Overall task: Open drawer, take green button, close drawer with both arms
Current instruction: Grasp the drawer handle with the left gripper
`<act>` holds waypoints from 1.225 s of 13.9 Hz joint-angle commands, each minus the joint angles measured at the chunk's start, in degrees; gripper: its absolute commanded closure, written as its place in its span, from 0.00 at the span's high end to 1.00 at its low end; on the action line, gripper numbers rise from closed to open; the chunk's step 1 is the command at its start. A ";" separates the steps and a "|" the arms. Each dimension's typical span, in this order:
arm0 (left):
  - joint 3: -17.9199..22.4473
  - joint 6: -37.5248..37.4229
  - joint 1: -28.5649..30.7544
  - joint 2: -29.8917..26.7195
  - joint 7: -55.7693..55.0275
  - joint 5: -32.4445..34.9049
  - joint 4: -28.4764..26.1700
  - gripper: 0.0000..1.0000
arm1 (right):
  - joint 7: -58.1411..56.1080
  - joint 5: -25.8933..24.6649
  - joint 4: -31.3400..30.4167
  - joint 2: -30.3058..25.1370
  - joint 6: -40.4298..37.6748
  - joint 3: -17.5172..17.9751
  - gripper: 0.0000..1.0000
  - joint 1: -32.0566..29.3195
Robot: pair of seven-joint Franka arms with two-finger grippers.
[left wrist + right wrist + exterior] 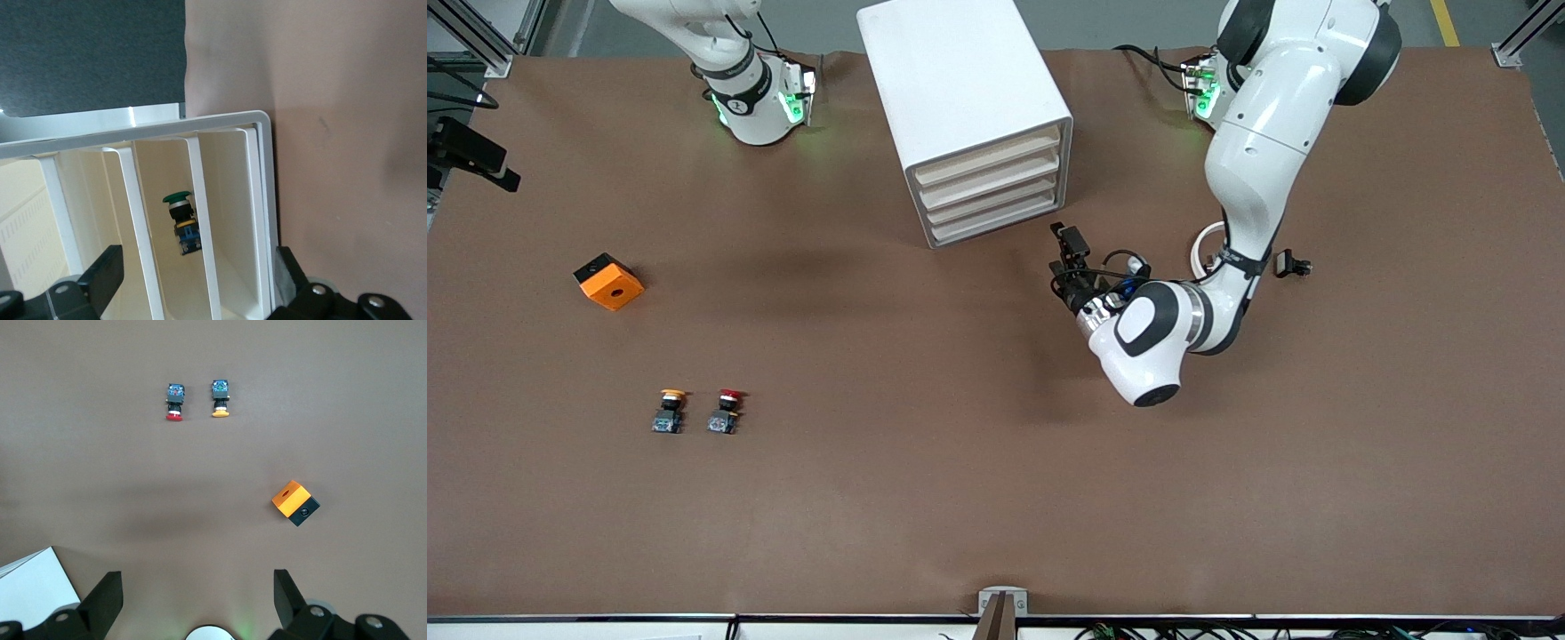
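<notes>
Front view: no legible writing. Left gripper [1069, 253] released before cabinet [969, 107]; green button [181, 220] inside. Right gripper [193, 600] released above orange block [295, 502].

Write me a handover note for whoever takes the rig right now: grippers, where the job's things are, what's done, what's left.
Left gripper: open, holding nothing, facing the drawer fronts of the white cabinet, beside its lower corner.
Right gripper: open, holding nothing, up over the table at its own arm's end; that arm waits.
All four drawers look pushed in from the front view.
Green button: visible in the left wrist view, inside the cabinet on one of the drawers.
Yellow button, red button and orange box sit on the table at the right arm's end; not part of the job.
Done: nothing yet. Left: open the drawer, take the green button, close the drawer.
</notes>
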 commanded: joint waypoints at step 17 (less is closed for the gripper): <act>-4.36 -4.61 -4.55 6.19 1.38 -1.42 -1.51 0.51 | -0.17 -0.16 0.72 -0.15 -0.54 -0.08 1.00 0.00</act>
